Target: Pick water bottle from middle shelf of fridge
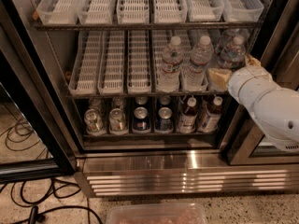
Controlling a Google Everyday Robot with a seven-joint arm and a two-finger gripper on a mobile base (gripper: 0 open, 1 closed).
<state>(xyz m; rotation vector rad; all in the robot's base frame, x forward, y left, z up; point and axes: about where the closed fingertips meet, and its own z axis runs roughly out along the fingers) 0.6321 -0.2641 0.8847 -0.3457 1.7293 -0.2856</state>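
Dim, shadowed fridge [57, 78] interior; glare streak on steel base [191, 160]; gripper [235, 69] at middle shelf [140, 95] right end brightly lit.

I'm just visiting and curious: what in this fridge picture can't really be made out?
Camera view:
- Rightmost clear ribbed water bottle on the middle shelf: its lower half is hidden behind the robot's white gripper at the shelf's right end, so contact is unclear.
- Metal cans below: print too small to read.
- Clear plastic tub: cut off by the bottom edge.
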